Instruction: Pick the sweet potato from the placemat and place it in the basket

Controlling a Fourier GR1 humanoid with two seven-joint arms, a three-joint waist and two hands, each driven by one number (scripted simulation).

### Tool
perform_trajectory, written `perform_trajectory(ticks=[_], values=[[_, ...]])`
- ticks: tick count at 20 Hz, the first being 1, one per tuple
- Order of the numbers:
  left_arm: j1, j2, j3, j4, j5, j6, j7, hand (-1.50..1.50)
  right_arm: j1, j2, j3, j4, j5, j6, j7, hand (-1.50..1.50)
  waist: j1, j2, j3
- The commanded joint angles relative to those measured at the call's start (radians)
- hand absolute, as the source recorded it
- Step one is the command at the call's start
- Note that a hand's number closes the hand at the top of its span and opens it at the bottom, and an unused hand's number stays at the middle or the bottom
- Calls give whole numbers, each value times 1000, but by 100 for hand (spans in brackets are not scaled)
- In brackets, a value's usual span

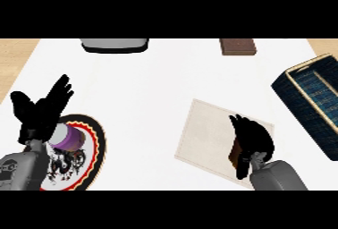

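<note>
Black right robot hand (252,137) curls down around the sweet potato (234,152) on the placemat (201,134).

I'm getting only the head view, looking steeply down on the white counter (152,89) from above and close; my forearms are entering at its lower edge, and the counter is running out of view at the top.

a white table (158,85) is seen from above, with light wood showing past its sides. a pale placemat (204,134) is laid right of centre, and a dark blue basket (311,102) with a tan rim is set by the right edge. a red-rimmed patterned plate (89,154) lies at the left. at the top are a grey and black object (115,45) and what may be a small brown box (237,46).
</note>
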Motion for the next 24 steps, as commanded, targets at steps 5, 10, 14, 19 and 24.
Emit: perform_trajectory(ticks=[5,10,14,19,24], values=[[8,-1,14,-20,-4,-7,4,0,-18,-42,30,128,69,17,-116,150,2,0,0],[-38,22,38,23,4,-23,13,0,-9,12,64,188,112,-31,-119,150,0,1,0],[11,1,24,-21,4,-26,12,0,0,20,72,214,137,-67,-142,150,3,1,0],[8,-8,2,-29,0,-36,10,0,-194,197,-136,197,56,-298,181,150,31,12,3],[-39,-32,-29,-29,-14,-24,27,0,-402,201,-237,260,-11,-553,370,150,78,24,4]])
